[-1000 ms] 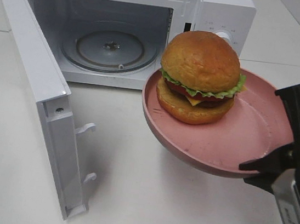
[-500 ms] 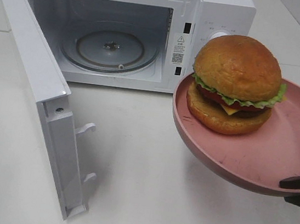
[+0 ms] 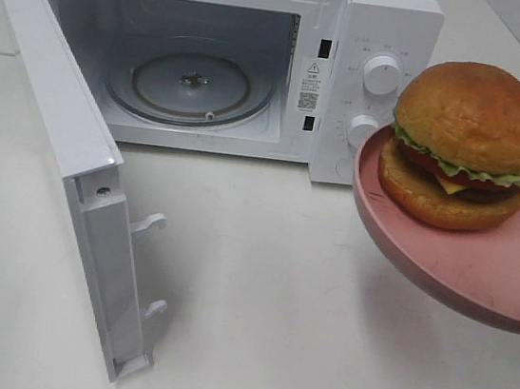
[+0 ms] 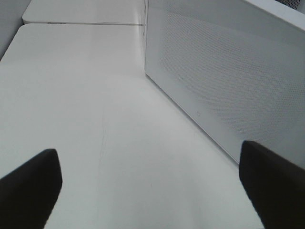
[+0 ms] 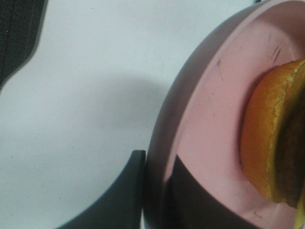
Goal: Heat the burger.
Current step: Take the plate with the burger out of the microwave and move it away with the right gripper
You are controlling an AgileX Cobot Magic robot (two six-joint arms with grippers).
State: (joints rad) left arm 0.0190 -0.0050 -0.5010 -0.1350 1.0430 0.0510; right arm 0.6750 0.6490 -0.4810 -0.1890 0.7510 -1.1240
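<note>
Burger [image 3: 468,145] sits on the pink plate [image 3: 480,271], toward the plate's far rim and raised clear of the white table [image 3: 256,300], near the table's right edge. Right gripper [image 5: 155,191] is clamped on the plate's rim, one finger under and one over the lip; in the high view only a dark sliver of it shows at the frame's right edge. Microwave [image 3: 388,20] stands at the table's back edge with its door [image 3: 67,131] swung wide and the glass turntable [image 3: 190,85] bare. Left gripper [image 4: 152,186] hovers with fingers spread wide beside what seems to be the microwave's open door, holding nothing.
</note>
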